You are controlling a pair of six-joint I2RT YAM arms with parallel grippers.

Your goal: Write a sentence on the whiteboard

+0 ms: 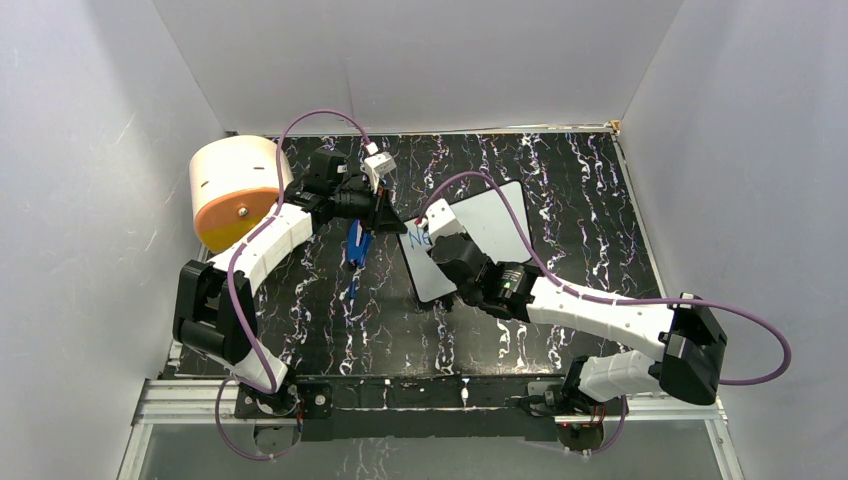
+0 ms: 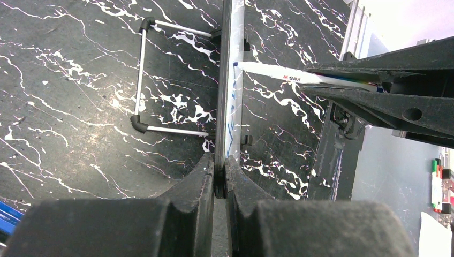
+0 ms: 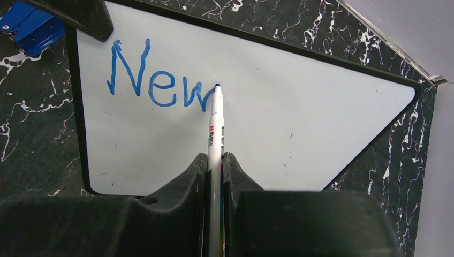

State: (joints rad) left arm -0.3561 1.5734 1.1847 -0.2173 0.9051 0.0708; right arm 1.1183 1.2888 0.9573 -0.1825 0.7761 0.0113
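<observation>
The whiteboard (image 1: 487,226) lies mid-table, tilted, and fills the right wrist view (image 3: 310,123). The sentence (image 3: 155,80) reads "New" in blue at the board's upper left; it shows faintly in the top view (image 1: 418,238). My right gripper (image 3: 215,160) is shut on a white marker (image 3: 216,128), whose tip touches the board at the end of the "w". My left gripper (image 2: 219,171) is shut on the board's edge (image 2: 227,107), seen edge-on, at the board's left corner in the top view (image 1: 397,221). The right gripper (image 1: 442,236) hovers over the board's left part.
A cream and orange cylinder (image 1: 235,190) stands at the back left. A blue object (image 1: 358,245) lies left of the board, also in the right wrist view (image 3: 29,24). A wire stand (image 2: 142,75) juts from the board's back. White walls enclose the table.
</observation>
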